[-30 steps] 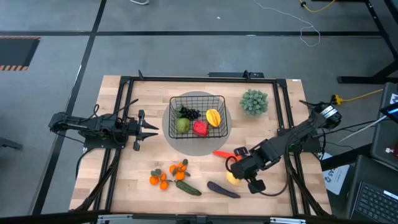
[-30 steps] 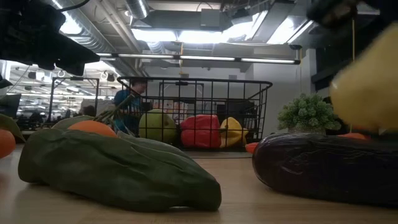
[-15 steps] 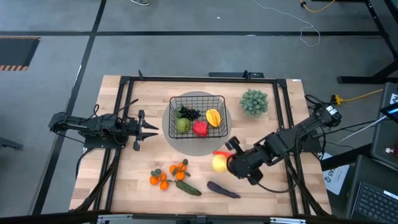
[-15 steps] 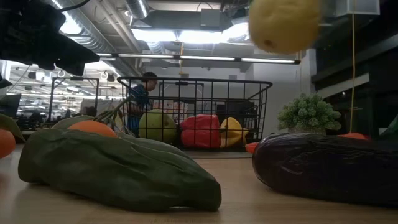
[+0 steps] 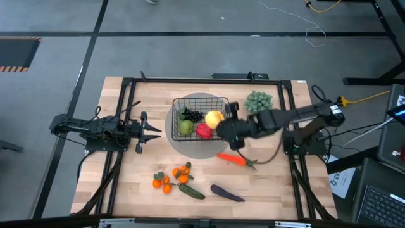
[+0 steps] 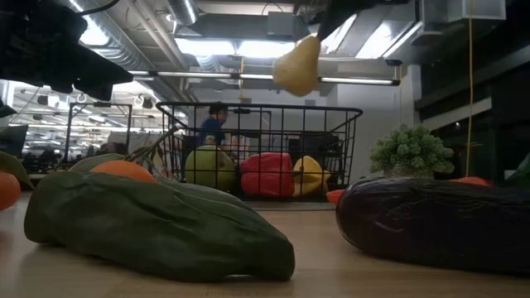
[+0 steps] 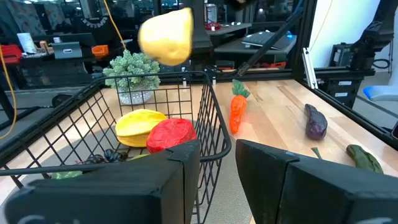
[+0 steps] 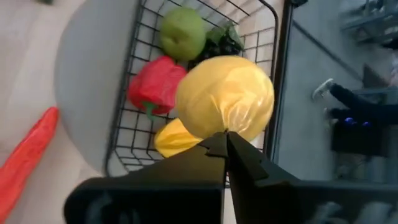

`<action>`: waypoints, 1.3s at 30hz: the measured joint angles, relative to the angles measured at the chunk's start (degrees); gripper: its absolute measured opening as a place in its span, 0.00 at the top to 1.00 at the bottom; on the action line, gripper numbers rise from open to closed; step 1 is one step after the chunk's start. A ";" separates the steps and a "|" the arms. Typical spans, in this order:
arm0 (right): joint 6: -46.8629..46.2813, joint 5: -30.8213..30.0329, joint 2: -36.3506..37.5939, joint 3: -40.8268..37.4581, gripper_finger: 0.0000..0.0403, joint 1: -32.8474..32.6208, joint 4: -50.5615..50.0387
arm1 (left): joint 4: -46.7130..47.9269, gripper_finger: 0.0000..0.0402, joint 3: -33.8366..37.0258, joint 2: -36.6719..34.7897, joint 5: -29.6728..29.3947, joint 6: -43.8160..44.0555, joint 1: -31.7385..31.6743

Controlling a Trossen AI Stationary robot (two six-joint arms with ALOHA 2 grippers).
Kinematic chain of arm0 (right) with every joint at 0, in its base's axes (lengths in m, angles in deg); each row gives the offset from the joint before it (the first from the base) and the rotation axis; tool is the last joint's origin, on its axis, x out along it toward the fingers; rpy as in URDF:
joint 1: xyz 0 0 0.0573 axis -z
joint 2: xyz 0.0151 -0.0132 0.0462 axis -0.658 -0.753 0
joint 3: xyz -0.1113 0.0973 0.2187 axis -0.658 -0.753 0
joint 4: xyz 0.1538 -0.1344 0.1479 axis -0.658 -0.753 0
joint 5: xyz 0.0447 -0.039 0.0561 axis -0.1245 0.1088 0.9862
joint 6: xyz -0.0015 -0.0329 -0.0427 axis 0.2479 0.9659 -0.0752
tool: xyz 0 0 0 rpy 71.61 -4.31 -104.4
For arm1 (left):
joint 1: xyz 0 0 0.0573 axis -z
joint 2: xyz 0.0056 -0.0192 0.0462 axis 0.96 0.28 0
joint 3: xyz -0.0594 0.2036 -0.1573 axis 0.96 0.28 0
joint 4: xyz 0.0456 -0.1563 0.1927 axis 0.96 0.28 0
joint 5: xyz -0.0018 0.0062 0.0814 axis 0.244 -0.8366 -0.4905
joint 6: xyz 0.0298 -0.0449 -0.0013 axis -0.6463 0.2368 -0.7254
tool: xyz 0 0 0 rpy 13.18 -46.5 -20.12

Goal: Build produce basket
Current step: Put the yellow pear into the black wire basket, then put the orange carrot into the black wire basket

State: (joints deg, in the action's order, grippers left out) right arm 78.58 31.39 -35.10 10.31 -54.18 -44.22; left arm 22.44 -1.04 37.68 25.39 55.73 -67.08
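Observation:
My right gripper [image 5: 225,125] is shut on a yellow lemon [image 5: 214,118] above the right part of the black wire basket [image 5: 179,104]. The lemon also shows in the right wrist view [image 8: 225,93], the low view [image 6: 296,66] and the left wrist view [image 7: 165,37]. In the basket lie a green apple [image 5: 185,127], dark grapes [image 5: 193,115], a red pepper [image 5: 203,131] and another yellow piece [image 8: 174,138]. A carrot [image 5: 233,159], tangerines [image 5: 166,182], a cucumber [image 5: 191,191] and an eggplant [image 5: 226,194] lie on the table. My left gripper [image 5: 155,132] is open, left of the basket. My right gripper pinches the lemon between its two fingers at the end nearest the arm [image 8: 227,129]. The fingers come from the table's right, slanting down. The lemon is lifted clear, hanging above the basket's rim.
The basket stands on a grey round disc [image 5: 201,149]. A pale-green bushy plant [image 5: 258,102] stands at the far right, close to my right arm. A black frame [image 5: 126,95] runs round the table. A person shows in the room behind [image 6: 214,124].
My right gripper has risen from the table's near right with the lemon and carried it toward the far left, over the carrot, until it hangs above the basket's right part. The carrot lies uncovered now. My left arm has kept still.

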 joint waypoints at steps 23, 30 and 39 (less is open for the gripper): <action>-6.45 21.23 0.00 0.00 0.83 10.98 4.41 | -0.02 0.77 0.00 0.00 0.01 0.00 0.01; -18.50 21.30 0.00 0.00 0.82 10.98 2.42 | -0.01 0.77 0.00 -0.01 0.01 0.00 0.00; -29.28 21.30 0.11 -5.22 0.82 10.46 -8.30 | 0.00 0.77 0.00 0.01 0.01 0.00 0.00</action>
State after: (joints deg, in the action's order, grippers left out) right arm 49.30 52.69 -34.99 5.09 -43.72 -52.53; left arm 22.44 -1.04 37.68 25.40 55.73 -67.08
